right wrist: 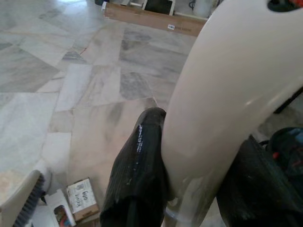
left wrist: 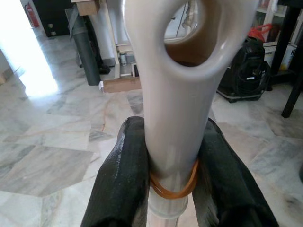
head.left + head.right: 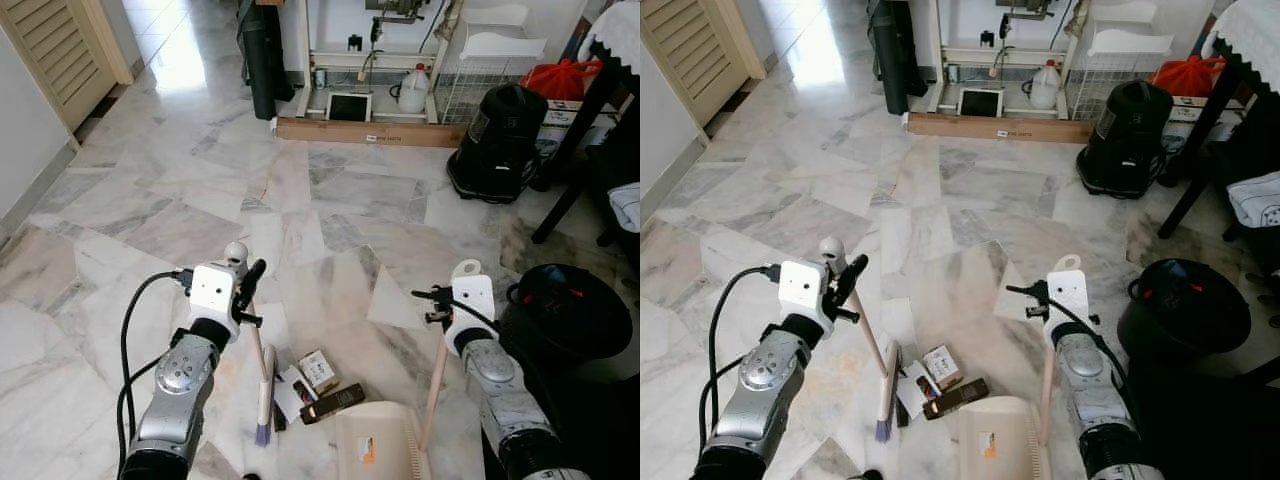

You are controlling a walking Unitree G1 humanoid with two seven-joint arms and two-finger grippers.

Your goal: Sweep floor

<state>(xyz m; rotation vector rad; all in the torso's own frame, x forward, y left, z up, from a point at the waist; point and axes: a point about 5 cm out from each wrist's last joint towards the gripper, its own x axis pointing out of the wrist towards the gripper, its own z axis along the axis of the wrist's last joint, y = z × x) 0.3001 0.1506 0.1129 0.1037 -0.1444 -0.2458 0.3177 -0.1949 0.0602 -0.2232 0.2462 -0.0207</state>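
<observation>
My left gripper (image 3: 248, 290) is shut on the cream handle of a small broom (image 3: 262, 385); its purple bristles rest on the marble floor. In the left wrist view the black fingers (image 2: 124, 175) clamp the broom handle (image 2: 175, 109) above an orange rubber band. My right gripper (image 3: 436, 300) is shut on the upright handle of a cream dustpan (image 3: 372, 440), which sits on the floor in front of me. Between broom and dustpan lie small boxes (image 3: 318, 370) and a dark packet (image 3: 335, 402). The right wrist view shows fingers (image 1: 137, 170) against the dustpan handle (image 1: 218, 104).
A black bin (image 3: 565, 310) stands close on my right. A black vacuum cleaner (image 3: 500, 140) and dark table legs (image 3: 570, 170) are further back. A long cardboard box (image 3: 370, 131) and shelving line the far wall. Open marble floor (image 3: 200, 180) stretches ahead and to the left.
</observation>
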